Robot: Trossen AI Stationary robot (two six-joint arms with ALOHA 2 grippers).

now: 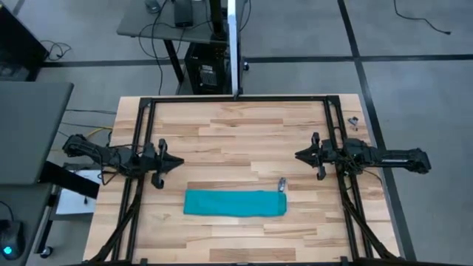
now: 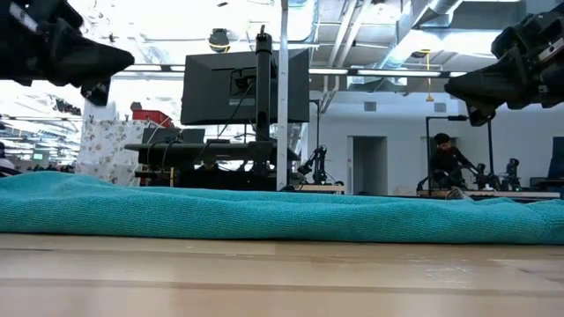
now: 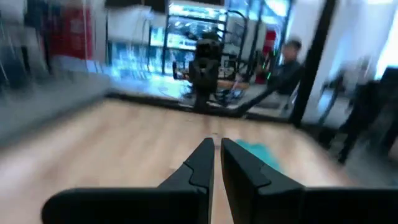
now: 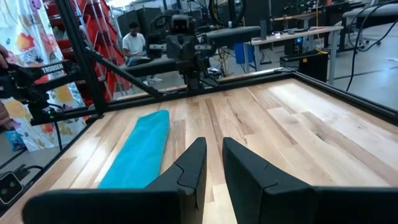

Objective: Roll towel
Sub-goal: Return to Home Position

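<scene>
Towel [image 1: 235,204]: long folded strip on the desk [image 1: 236,125] (between and nearer than both end effectors).
Left end effector [image 1: 177,161]: clenched, empty.
Right end effector [image 1: 298,155]: nearly closed, empty.

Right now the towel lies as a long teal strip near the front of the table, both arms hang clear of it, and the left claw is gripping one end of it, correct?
Not quite. The left claw grips nothing: the high view shows it shut, apart from the towel. The rest holds: the towel is a long teal strip, and the right claw is clear too.
</scene>
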